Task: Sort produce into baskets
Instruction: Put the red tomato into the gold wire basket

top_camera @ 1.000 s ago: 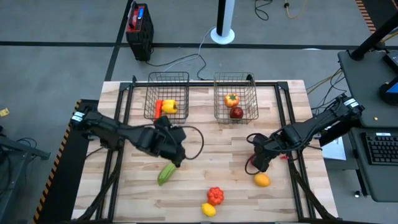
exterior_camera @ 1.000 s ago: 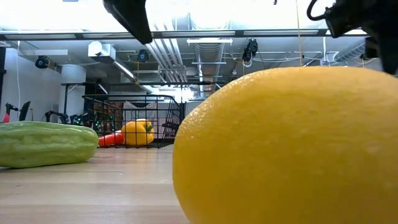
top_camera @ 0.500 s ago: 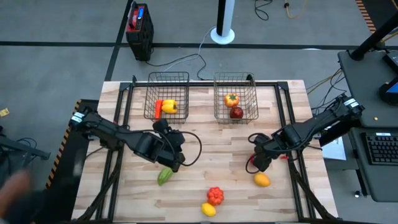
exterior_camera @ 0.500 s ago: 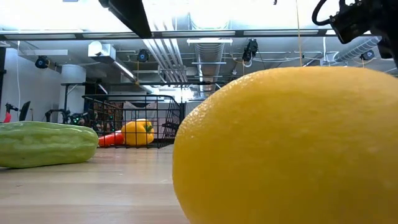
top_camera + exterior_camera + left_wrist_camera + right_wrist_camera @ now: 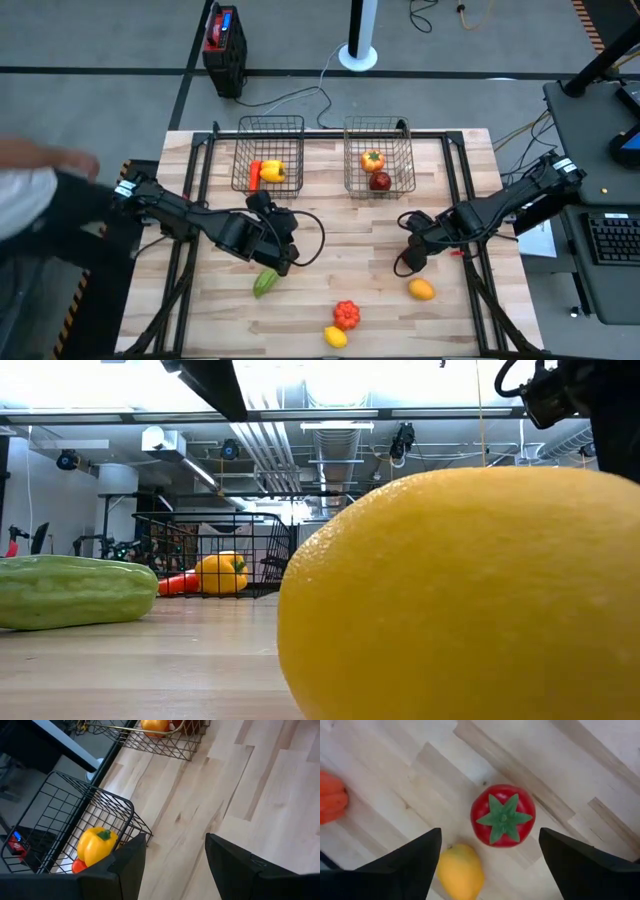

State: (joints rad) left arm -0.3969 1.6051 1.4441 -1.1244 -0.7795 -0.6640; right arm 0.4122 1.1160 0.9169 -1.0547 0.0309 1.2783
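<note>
My right gripper (image 5: 490, 835) hangs open, pointing down over a red tomato (image 5: 503, 815) that lies on the table between its fingers, untouched. A yellow-orange fruit (image 5: 422, 289) lies just nearer. My left gripper (image 5: 175, 840) stands open and holds nothing, above a green cucumber (image 5: 265, 282) lying on the wood. The left basket (image 5: 270, 135) holds a yellow pepper (image 5: 272, 172) and a carrot (image 5: 255, 172). The right basket (image 5: 378, 130) holds an orange-red fruit (image 5: 372, 158) and a dark red apple (image 5: 380, 181).
A red pepper (image 5: 346, 314) and a lemon (image 5: 335, 337) lie near the front edge; the lemon (image 5: 460, 590) fills much of the low view. A person (image 5: 40, 200) stands at the table's left side. Bare wood lies between the two arms.
My right gripper has rolled a little about its own line while staying over the tomato. A person has come into the high view at the table's left side. The produce has kept its place.
</note>
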